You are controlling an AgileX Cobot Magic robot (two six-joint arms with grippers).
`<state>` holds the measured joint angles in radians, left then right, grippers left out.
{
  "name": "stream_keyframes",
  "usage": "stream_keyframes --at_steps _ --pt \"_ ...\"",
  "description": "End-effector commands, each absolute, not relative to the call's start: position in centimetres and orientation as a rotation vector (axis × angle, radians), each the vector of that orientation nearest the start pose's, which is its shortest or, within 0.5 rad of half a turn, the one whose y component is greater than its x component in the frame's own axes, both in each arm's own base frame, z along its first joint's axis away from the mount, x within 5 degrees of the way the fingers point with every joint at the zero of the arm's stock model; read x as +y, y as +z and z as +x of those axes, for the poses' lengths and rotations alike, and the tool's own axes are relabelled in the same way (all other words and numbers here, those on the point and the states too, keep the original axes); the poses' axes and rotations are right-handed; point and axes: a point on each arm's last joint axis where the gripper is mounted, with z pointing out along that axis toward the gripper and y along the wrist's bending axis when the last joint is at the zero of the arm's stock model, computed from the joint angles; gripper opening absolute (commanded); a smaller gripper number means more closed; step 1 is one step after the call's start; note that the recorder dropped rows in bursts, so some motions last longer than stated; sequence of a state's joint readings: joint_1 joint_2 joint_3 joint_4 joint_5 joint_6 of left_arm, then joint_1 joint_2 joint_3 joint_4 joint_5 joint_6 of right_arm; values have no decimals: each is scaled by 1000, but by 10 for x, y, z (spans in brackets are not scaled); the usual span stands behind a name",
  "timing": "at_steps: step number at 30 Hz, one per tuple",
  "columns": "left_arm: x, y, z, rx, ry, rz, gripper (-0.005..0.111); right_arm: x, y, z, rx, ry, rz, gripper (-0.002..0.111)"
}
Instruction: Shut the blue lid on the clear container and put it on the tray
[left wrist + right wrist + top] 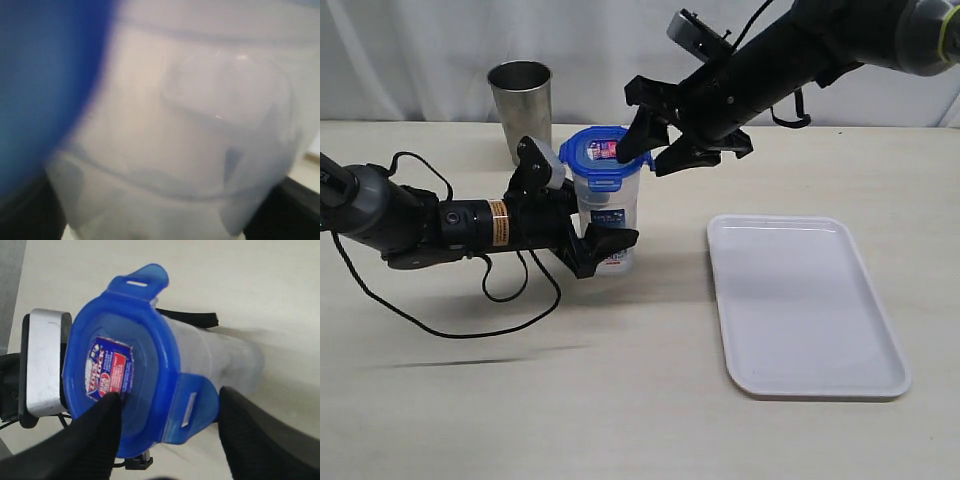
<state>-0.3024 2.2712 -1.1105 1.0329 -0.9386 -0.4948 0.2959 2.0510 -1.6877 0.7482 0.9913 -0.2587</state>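
Observation:
The clear container (610, 215) stands upright on the table with the blue lid (603, 150) sitting on its rim. My left gripper (600, 245) comes in from the left and is shut around the container's lower body; the container (190, 125) fills the left wrist view, with the lid (40, 75) a blue blur beside it. My right gripper (650, 158) hangs open over the lid's right edge. In the right wrist view one fingertip (107, 407) rests on the lid (120, 365) by its sticker. The other stands just outside a raised snap flap (192, 407).
The white tray (800, 300) lies flat to the right of the container with nothing on it. A grey steel cup (520, 100) stands behind the left arm near the back edge. The left arm's black cable (510, 300) loops over the table.

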Motion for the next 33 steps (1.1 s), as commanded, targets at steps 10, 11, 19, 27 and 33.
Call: stream_keyframes --at_steps 10,11,19,27,33 --pt "-182 74 372 1694 -795 1004 0 187 238 405 2725 953 -357 54" --pt "-182 74 372 1694 -795 1004 0 185 237 406 2726 943 -356 55" --pt "-182 74 372 1694 -795 1004 0 167 237 412 2730 920 -311 55" --pt "-182 74 372 1696 -792 1004 0 168 239 413 2696 953 -354 60" --pt "-181 74 372 1703 -787 1005 0 169 246 415 2668 958 -366 65"
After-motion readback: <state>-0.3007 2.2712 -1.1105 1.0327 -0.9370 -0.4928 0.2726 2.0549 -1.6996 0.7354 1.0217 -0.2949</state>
